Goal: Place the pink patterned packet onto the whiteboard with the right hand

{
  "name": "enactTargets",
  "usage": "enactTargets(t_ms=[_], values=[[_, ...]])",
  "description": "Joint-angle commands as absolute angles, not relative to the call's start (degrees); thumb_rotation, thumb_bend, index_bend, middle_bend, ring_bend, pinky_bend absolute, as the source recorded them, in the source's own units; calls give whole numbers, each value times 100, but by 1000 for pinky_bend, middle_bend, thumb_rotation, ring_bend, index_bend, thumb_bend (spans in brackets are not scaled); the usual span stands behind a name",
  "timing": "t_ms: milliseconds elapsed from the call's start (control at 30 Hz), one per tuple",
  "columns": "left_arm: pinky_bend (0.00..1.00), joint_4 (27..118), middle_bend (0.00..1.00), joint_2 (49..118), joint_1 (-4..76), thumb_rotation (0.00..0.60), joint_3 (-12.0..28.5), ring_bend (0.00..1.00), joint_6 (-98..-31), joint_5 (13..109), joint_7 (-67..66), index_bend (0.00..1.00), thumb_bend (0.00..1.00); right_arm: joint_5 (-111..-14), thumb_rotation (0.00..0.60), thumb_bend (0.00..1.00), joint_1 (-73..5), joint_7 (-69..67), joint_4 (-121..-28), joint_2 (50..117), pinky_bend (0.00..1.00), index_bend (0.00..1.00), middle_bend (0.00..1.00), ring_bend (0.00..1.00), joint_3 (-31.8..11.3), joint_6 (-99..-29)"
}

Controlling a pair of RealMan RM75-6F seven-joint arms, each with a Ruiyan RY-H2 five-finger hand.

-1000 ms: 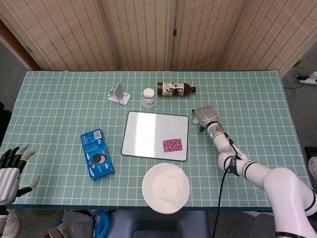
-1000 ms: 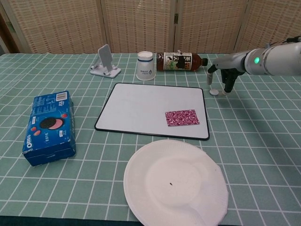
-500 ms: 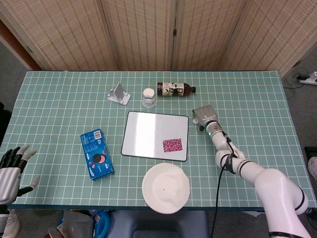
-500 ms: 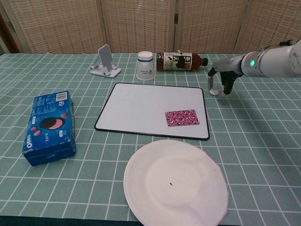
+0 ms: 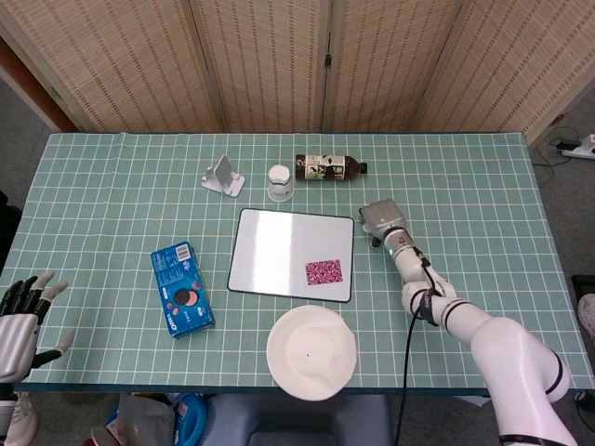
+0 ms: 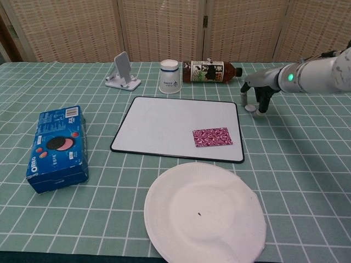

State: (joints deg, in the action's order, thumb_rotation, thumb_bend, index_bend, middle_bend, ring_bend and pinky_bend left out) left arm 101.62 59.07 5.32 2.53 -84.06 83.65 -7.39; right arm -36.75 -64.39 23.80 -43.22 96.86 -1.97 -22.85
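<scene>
right hand [image 6: 256, 99] shifted, seemingly empty.

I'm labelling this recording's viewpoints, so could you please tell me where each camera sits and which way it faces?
Head view: high above the near table edge, looking steeply down on the whole table; shows the left hand off the near-left corner and the right arm reaching up to the right hand.
Chest view: low at the near edge, looking across the table toward the screens; only the right hand and forearm show.
Shared: whiteboard, pink patterned packet, paper plate.
</scene>
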Motion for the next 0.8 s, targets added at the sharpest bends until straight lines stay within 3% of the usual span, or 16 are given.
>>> enactTargets(t_ms=[33,800], values=[[0,10160,70,5914,533,600,249,44,-8407,8377,-735,159,293,-3744,600,294,-6395,2389,-4458,9612,992,361,939,1000,-167,-2375],[0,10159,69,5933,532,600,230,44,-8388,8373,-762,159,293,-3840,600,302,-6294,2425,-4471,9631,993,415,946,1000,-181,-2478]])
